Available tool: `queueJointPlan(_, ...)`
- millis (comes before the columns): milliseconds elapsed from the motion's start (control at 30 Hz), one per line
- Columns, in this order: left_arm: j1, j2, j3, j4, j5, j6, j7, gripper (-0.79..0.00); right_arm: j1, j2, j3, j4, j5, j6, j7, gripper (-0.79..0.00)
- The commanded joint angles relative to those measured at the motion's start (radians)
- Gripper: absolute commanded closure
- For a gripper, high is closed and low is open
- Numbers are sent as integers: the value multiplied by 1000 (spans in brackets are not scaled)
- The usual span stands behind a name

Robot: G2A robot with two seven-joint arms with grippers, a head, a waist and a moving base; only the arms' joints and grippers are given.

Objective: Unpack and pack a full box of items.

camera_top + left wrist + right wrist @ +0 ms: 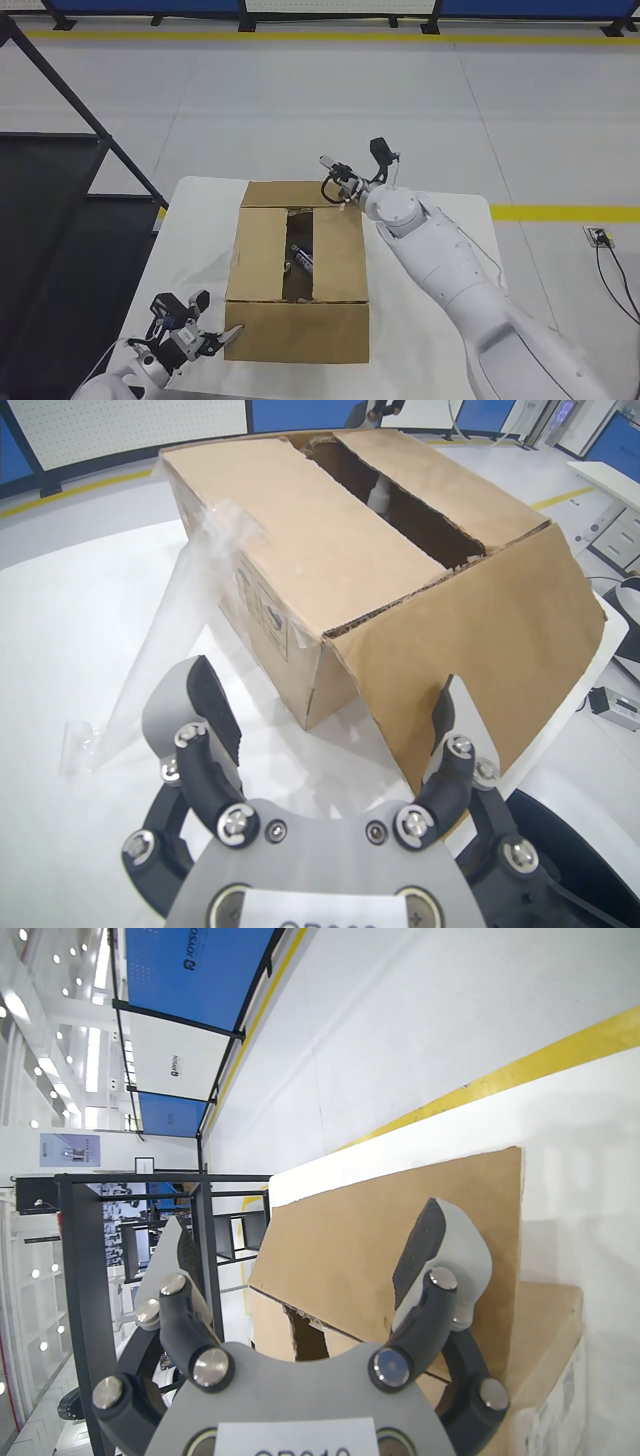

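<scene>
A brown cardboard box [297, 270] stands in the middle of the white table [195, 235]. Its two long top flaps lie nearly flat, with a gap between them where a dark item [303, 257] and a white item [380, 495] show. The near end flap [480, 625] hangs outward, and my left gripper [330, 705] is open just below it, one finger [447, 705] close to the flap's edge. The far end flap [400, 1208] stands out from the box, and my right gripper [307, 1248] is open in front of it at the box's far end [330, 178].
A strip of clear tape [165, 640] trails from the box's top edge down onto the table beside my left gripper [218, 318]. A black metal frame [70, 110] stands off the table's left side. Bare tabletop lies left and right of the box.
</scene>
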Motion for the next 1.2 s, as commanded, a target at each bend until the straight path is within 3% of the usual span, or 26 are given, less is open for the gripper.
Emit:
queueJointPlan(0, 0, -1, -6, -3, -24, 12, 12, -785, -10, 2, 10, -11, 7, -84, 48, -785)
queueJointPlan(133, 6, -2, -34, -20, -97, 39, 40, -785, -40, 11, 22, -57, 6, -203, 192, -785)
queueJointPlan(333, 23, -3, -72, -51, -143, 90, 55, -785, -95, 16, 7, -155, -39, -188, 329, -785)
queueJointPlan(733, 40, -5, -64, -66, -151, 106, 67, -785, -129, -2, -27, -219, -128, -46, 397, -785)
queueJointPlan(1167, 42, -12, 8, -108, -50, 156, 79, -785, -113, -34, 50, -159, 69, -168, 523, -785)
